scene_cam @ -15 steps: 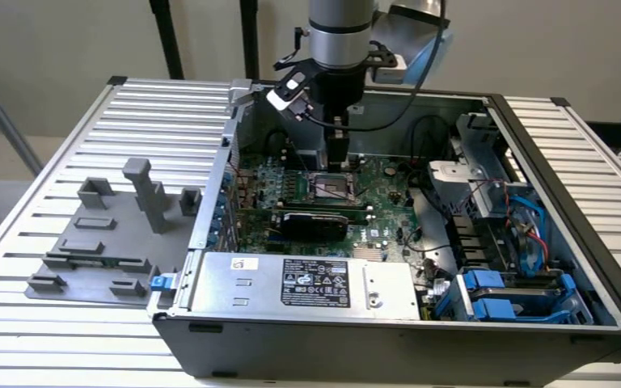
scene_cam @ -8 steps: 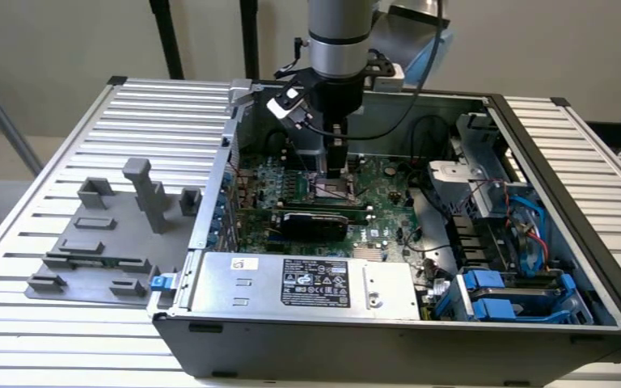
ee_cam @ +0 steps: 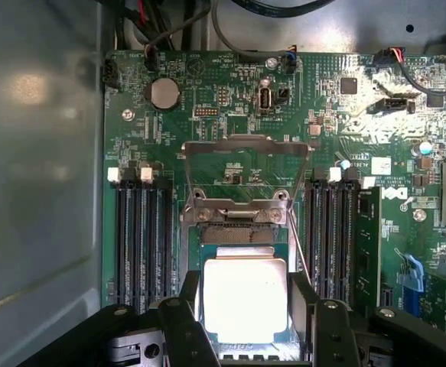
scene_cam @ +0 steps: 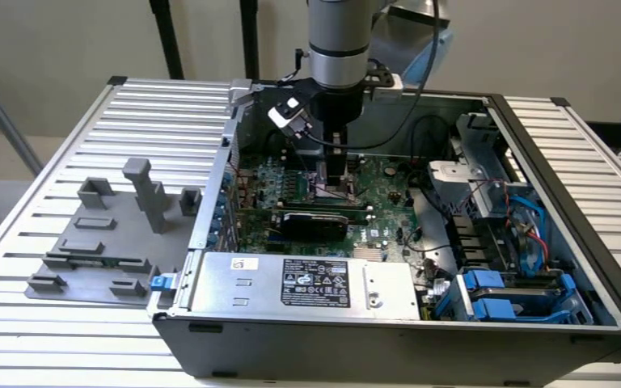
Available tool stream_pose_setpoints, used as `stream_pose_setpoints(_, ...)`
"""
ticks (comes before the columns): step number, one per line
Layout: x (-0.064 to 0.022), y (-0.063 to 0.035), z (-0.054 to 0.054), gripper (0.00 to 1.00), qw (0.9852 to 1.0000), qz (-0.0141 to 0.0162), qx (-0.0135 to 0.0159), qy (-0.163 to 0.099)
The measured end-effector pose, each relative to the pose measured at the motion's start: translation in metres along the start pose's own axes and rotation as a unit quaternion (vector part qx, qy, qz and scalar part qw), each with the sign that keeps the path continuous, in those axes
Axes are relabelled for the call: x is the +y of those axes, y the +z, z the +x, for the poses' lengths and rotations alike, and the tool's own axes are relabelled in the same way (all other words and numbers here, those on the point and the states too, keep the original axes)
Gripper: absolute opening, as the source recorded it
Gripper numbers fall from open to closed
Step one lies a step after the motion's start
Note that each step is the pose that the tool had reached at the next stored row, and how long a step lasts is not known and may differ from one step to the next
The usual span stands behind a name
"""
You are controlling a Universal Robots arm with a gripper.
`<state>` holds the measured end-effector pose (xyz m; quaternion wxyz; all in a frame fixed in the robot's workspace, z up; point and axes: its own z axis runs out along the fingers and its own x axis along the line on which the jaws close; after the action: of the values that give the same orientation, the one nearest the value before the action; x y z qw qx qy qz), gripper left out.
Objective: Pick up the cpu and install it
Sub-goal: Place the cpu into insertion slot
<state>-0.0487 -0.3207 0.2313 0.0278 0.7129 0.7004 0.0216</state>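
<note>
The gripper (ee_cam: 242, 321) pinches the cpu (ee_cam: 244, 294) by two opposite edges, level over the socket (ee_cam: 238, 235), whose load plate (ee_cam: 242, 208) stands hinged open to admit it

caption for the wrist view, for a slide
gripper holding the cpu at the open socket frame on the motherboard

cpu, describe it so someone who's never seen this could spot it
Inside the open computer case, find the green motherboard. The cpu sits between the two banks of black memory slots, beside the raised metal frame: the one bright silvery square, flanked by black fingers.
</note>
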Motion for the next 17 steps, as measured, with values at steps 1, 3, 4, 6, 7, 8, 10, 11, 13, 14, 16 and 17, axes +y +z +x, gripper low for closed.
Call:
stream_pose_setpoints(1, 0.0000, 0.0018, 0.000, 0.55, 1.0000, -0.0006, 0.0000, 0.000)
stream_pose_setpoints(3, -0.0002, 0.0053, 0.000, 0.55, 1.0000, -0.0021, 0.0000, 0.000)
stream_pose_setpoints(4, -0.0003, 0.0069, 0.000, 0.55, 1.0000, -0.0029, 0.0000, 0.000)
stream_pose_setpoints(6, -0.0006, 0.0105, 0.000, 0.55, 1.0000, -0.0045, 0.0000, 0.000)
stream_pose_setpoints(7, -0.0007, 0.0123, 0.000, 0.55, 1.0000, -0.0050, 0.0000, 0.000)
stream_pose_setpoints(8, -0.0008, 0.0140, 0.000, 0.55, 1.0000, -0.0052, 0.0000, 0.000)
stream_pose_setpoints(10, -0.0010, 0.0172, 0.000, 0.55, 1.0000, -0.0054, 0.0000, 0.000)
stream_pose_setpoints(11, -0.0011, 0.0182, 0.000, 0.55, 1.0000, -0.0054, -0.0001, 0.000)
stream_pose_setpoints(13, -0.0012, 0.0194, 0.000, 0.55, 1.0000, -0.0053, -0.0004, 0.000)
stream_pose_setpoints(14, -0.0013, 0.0196, 0.000, 0.55, 1.0000, -0.0053, -0.0004, 0.000)
stream_pose_setpoints(16, -0.0013, 0.0197, 0.000, 0.55, 1.0000, -0.0052, -0.0005, 0.000)
stream_pose_setpoints(17, -0.0012, 0.0198, 0.000, 0.55, 1.0000, -0.0053, -0.0005, 0.000)
